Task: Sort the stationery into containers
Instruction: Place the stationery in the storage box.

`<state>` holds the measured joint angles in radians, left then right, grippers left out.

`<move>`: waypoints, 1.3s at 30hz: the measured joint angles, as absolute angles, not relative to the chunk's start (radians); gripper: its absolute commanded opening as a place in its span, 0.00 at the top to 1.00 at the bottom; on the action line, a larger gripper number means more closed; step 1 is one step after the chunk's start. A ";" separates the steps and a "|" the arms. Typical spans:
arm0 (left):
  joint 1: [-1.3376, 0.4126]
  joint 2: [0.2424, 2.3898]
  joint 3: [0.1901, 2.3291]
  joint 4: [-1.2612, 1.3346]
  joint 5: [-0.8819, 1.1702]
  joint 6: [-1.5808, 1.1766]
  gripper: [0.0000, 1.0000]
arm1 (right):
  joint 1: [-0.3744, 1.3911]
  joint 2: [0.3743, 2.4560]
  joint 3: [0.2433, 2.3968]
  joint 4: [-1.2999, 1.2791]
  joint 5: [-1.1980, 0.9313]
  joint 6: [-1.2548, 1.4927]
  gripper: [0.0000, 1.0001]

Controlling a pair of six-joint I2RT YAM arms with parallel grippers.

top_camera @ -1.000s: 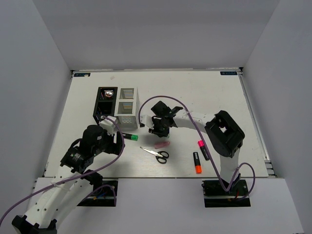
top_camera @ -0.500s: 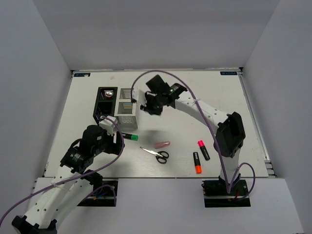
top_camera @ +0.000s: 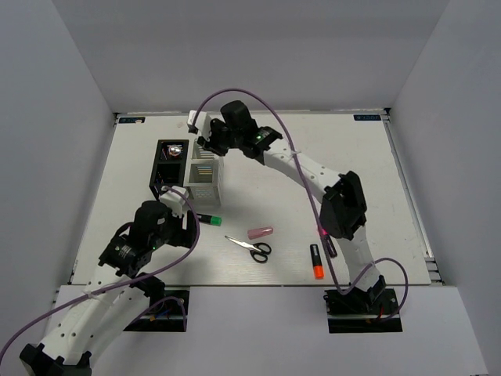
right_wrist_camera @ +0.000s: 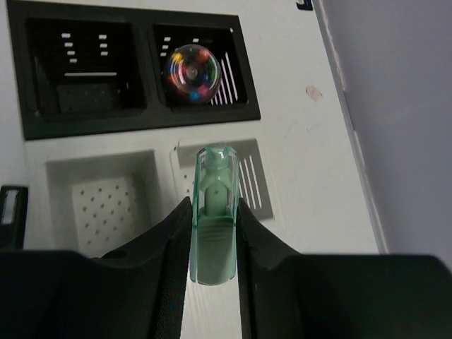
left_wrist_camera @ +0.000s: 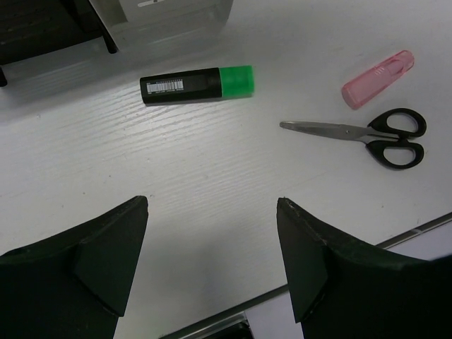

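Observation:
My right gripper (top_camera: 210, 143) is shut on a pastel green capsule (right_wrist_camera: 212, 180) and holds it above the far compartment of the white organiser (top_camera: 205, 178). The black organiser (top_camera: 166, 171) stands just left of the white one. My left gripper (left_wrist_camera: 212, 212) is open and empty, low over the table near the green-capped marker (left_wrist_camera: 198, 85). The black-handled scissors (left_wrist_camera: 367, 134) and a pink capsule (left_wrist_camera: 378, 78) lie to its right. A pink-capped marker (top_camera: 326, 241) and an orange-capped marker (top_camera: 315, 262) lie by the right arm.
A multicoloured ball (right_wrist_camera: 189, 70) sits in the far compartment of the black organiser (right_wrist_camera: 134, 120). The white organiser's (right_wrist_camera: 166, 159) two compartments look bare inside. The table's front edge (left_wrist_camera: 395, 236) runs close to my left gripper.
My right arm has swung from the table's middle to the back left, carrying the green capsule over the white organiser. The left arm has not moved.

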<state>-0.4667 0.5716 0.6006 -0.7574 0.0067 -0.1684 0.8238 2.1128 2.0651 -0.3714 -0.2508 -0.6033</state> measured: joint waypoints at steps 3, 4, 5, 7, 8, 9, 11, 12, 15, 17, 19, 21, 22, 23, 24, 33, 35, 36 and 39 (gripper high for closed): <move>-0.467 0.579 0.601 -0.757 -0.009 -0.170 0.17 | 0.813 2.197 2.065 -0.233 -0.297 -0.553 1.00; -0.467 0.579 0.601 -0.757 -0.014 -0.171 0.17 | 0.809 2.221 2.066 -0.199 -0.313 -0.537 1.00; -0.467 0.579 0.600 -0.758 -0.020 -0.173 0.17 | 0.802 2.249 2.073 -0.160 -0.329 -0.518 1.00; -0.467 0.579 0.599 -0.757 -0.027 -0.173 0.15 | 0.790 2.286 2.091 -0.097 -0.363 -0.479 1.00; -0.467 0.579 0.599 -0.757 -0.030 -0.173 0.15 | 0.783 2.298 2.095 -0.070 -0.377 -0.465 1.00; -0.467 0.579 0.598 -0.757 -0.033 -0.173 0.15 | 0.775 2.306 2.095 -0.045 -0.394 -0.446 1.00; -0.467 0.579 0.598 -0.757 -0.037 -0.173 0.15 | 0.758 2.310 2.093 -0.007 -0.421 -0.419 1.00; -0.467 0.580 0.598 -0.757 -0.038 -0.173 0.15 | 0.752 2.310 2.086 0.018 -0.431 -0.405 1.00; -0.467 0.583 0.598 -0.757 -0.038 -0.173 0.15 | 0.733 2.310 2.078 0.059 -0.451 -0.375 1.00; -0.467 0.586 0.598 -0.757 -0.038 -0.172 0.15 | 0.723 2.311 2.077 0.063 -0.462 -0.363 1.00; -0.467 0.587 0.598 -0.757 -0.038 -0.172 0.15 | 0.717 2.311 2.077 0.063 -0.477 -0.353 1.00; -0.467 0.587 0.598 -0.757 -0.038 -0.172 0.15 | 0.715 2.312 2.077 0.062 -0.487 -0.349 1.00; -0.467 0.587 0.598 -0.757 -0.038 -0.172 0.15 | 0.715 2.312 2.075 0.062 -0.492 -0.348 1.00; -0.467 0.587 0.598 -0.757 -0.038 -0.172 0.15 | 0.715 2.312 2.069 0.063 -0.497 -0.348 1.00; -0.467 0.587 0.598 -0.757 -0.038 -0.172 0.15 | 0.715 2.313 2.066 0.063 -0.500 -0.348 1.00; -0.467 0.587 0.598 -0.757 -0.039 -0.173 0.15 | 0.716 2.352 2.065 0.063 -0.505 -0.332 1.00; -0.467 0.587 0.598 -0.757 -0.038 -0.173 0.15 | 0.717 2.360 2.065 0.063 -0.505 -0.332 0.99; -0.467 0.587 0.598 -0.757 -0.038 -0.173 0.15 | 0.717 2.364 2.065 0.063 -0.505 -0.332 0.86; -0.467 0.589 0.598 -0.757 -0.038 -0.173 0.15 | 0.717 2.378 2.065 0.062 -0.504 -0.332 0.57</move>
